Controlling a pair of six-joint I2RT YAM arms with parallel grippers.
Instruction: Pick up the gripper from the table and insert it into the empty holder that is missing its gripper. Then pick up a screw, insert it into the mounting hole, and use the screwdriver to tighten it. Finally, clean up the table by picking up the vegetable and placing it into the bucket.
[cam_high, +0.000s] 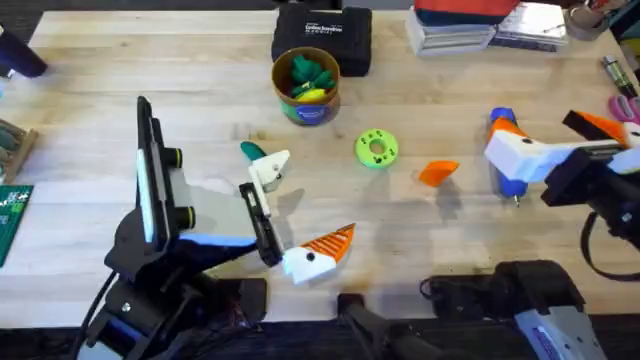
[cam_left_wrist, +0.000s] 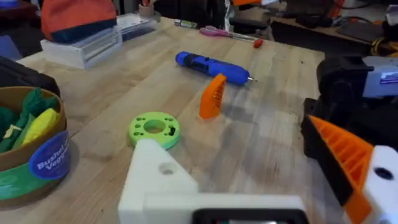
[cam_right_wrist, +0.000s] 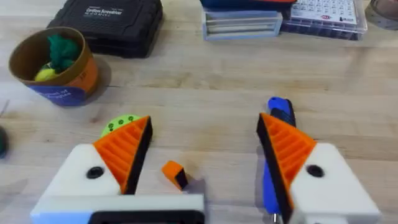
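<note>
From my seat, the bench (cam_high: 420, 230) is pale blond wood with streaky grain. The loose finger (cam_high: 437, 172) on it is bright orange and ribbed. The screwdriver (cam_left_wrist: 211, 67) is deep blue with a silver tip. My right end effector (cam_right_wrist: 205, 165) has white mounts faced with orange ribbed wedges backed in black; the left one (cam_high: 290, 215) has one plain white mount and one white mount with an orange wedge. The ring disc (cam_high: 376, 148) is lime green. The cup (cam_high: 306, 88) is tan with a blue and green label, holding green and yellow toys. The small piece (cam_high: 250, 150) beside the left end effector is dark teal. The case (cam_high: 322, 38) is black.
</note>
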